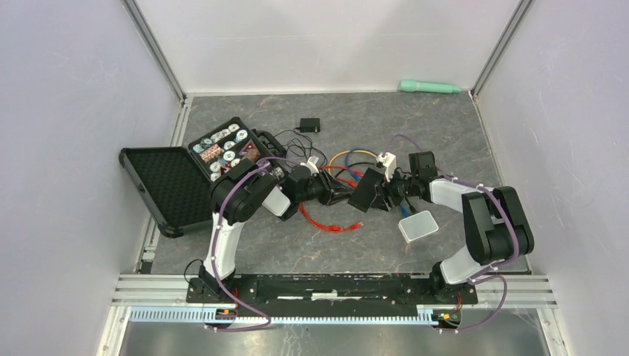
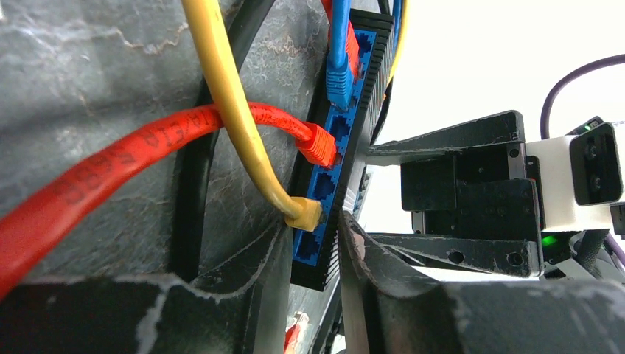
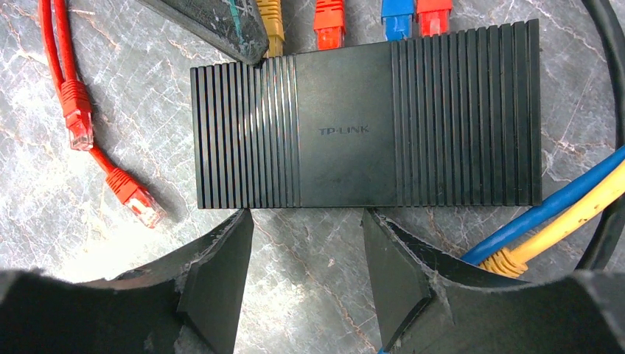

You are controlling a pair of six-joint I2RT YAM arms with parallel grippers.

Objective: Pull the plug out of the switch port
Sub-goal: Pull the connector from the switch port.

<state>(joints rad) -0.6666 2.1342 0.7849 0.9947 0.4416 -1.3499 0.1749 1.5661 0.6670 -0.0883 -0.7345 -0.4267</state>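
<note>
Left end effector [image 2: 309, 228] stands narrowly open astride the yellow plug [image 2: 304, 213], which sits in a port of the switch [image 3: 365, 125]; grip unconfirmed. Right end effector [image 3: 304, 221], open, sets its tips against the switch's rear edge, apparently bracing it against the pull.

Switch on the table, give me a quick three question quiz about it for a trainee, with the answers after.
1. True or false: the right gripper is clamped on the switch.
2. Which plug is nearest the left gripper: A yellow, B blue, C green?
3. How many plugs sit in the switch, counted in the right wrist view?
Key: 1 false, its jaws stand open. 2 A, the yellow plug. 3 four.
</note>
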